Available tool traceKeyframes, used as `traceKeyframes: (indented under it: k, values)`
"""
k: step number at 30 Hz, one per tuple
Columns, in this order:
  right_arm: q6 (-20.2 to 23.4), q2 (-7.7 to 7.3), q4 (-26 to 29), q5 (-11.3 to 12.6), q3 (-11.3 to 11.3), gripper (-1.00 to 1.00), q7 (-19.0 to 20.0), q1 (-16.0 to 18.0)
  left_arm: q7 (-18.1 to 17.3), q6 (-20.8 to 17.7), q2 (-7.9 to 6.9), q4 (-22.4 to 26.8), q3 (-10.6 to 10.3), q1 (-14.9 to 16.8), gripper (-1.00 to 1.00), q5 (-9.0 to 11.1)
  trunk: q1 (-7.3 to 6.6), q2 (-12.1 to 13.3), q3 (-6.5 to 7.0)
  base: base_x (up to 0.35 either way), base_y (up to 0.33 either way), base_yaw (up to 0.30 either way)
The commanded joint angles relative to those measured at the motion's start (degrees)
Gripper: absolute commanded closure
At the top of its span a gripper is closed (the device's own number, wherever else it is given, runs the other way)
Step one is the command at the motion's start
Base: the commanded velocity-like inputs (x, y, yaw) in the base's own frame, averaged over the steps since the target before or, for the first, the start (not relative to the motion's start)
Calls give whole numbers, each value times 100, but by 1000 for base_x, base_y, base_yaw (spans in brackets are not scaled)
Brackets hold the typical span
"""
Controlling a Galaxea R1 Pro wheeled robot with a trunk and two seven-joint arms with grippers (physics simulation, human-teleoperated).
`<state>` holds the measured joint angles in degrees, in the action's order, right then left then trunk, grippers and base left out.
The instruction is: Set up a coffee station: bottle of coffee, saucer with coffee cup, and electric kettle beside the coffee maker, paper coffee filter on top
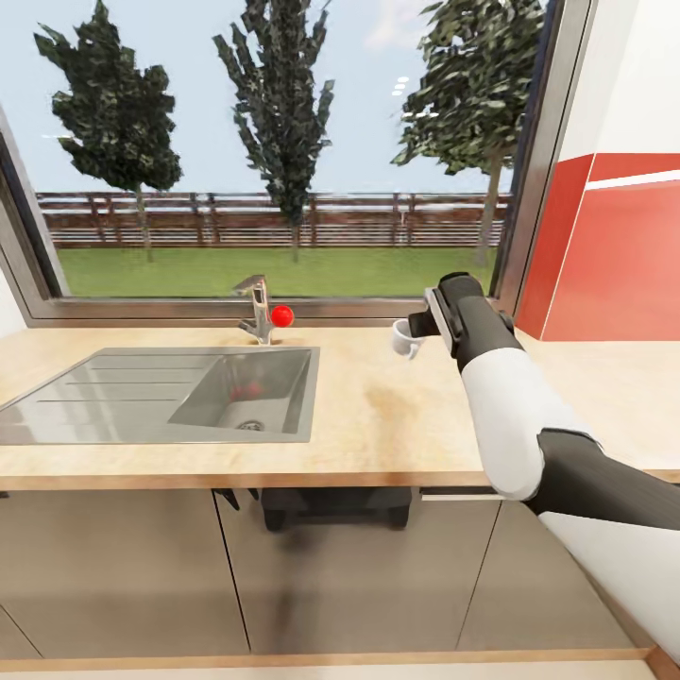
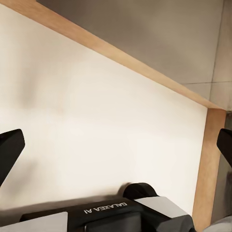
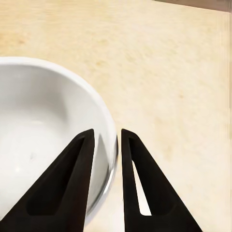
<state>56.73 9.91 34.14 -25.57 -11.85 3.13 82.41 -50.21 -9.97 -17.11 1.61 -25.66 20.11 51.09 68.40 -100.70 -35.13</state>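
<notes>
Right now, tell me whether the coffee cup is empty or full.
Empty: the coffee cup, pinched at its rim by the right claw, shows a bare white inside.

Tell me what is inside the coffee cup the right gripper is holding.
The coffee cup looks empty: bare white interior, right gripper pinching its rim, above the countertop. A finger hides part of the inside.

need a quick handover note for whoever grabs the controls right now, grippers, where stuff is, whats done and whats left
Right gripper: shut on the coffee cup, fingers pinching its rim, one inside and one outside. In the head view the cup is held above the countertop, right of the sink.
Left gripper: open, holding nothing, aimed at a pale panel with wood-coloured edging.
Done: cup picked up.
Left: the saucer is not in sight from here, so find it and set the cup on it. Status of the coffee maker, bottle, filter and kettle cannot be judged from these views.
</notes>
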Motion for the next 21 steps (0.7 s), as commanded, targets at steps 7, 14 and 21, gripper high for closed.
traceKeyframes:
  k: [7, 14, 21]
  values:
    - [13, 8, -16, -31, -29, 100, 43, -20, -15, -57, -10, 4, -36, 2, -100, 64, -1, -3, -6, 0, 0, 85]
    - [19, 8, -28, 100, -29, 100, 72, -45, -15, -57, -11, 3, -36, 2, -100, 62, -1, -3, -6, -52, 176, 257]
    - [19, 8, 191, 329, -16, 100, 491, -63, -9, -57, -12, 4, -36, 2, -100, 62, -1, -3, -6, -136, 272, 271]
